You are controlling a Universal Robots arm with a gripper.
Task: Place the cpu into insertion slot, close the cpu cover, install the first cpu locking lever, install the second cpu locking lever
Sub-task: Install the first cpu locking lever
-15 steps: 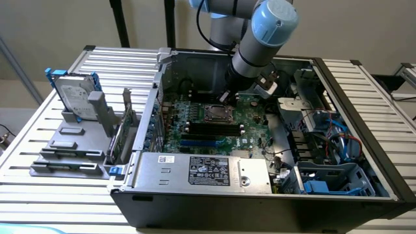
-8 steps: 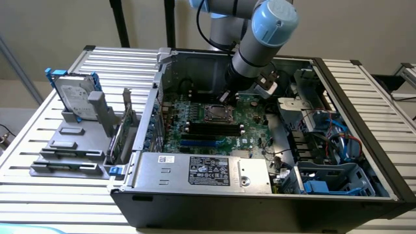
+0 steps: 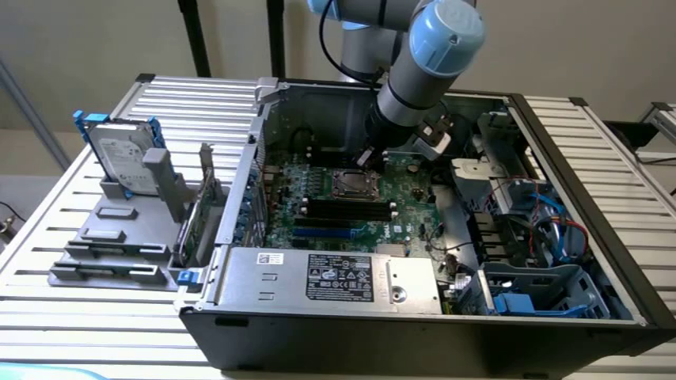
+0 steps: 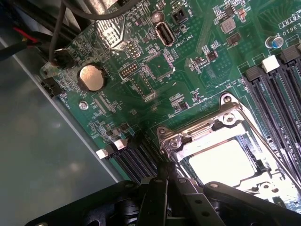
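In the wrist view the black gripper (image 4: 165, 188) stands with its two fingers (image 4: 157, 197) pressed together, closed on nothing, their tips at the near edge of the thin silvery metal cpu cover (image 4: 225, 136). That frame plate lies flat over the square, metal-rimmed insertion slot (image 4: 256, 181), and the pale silvery-tan square cpu (image 4: 225, 160) shows through its window, seated in the socket. Around the socket runs the green circuit board (image 4: 155, 70), carrying a round silver coin cell (image 4: 91, 77) and long black memory strips (image 4: 277, 89).

In the exterior view the socket (image 3: 353, 183) sits mid-board inside an open black computer case (image 3: 423, 340) lying on its side. A grey labelled metal box (image 3: 328, 277) occupies the near part of the case. The grey and blue robot arm (image 3: 423, 55) reaches down into it from above. The case rests on a table of silvery ribbed metal slats (image 3: 95, 317). To the exterior view's left a grey plastic rack (image 3: 111, 245) holds a hard drive (image 3: 122, 154) upright. A plain beige wall (image 3: 95, 39) stands behind.
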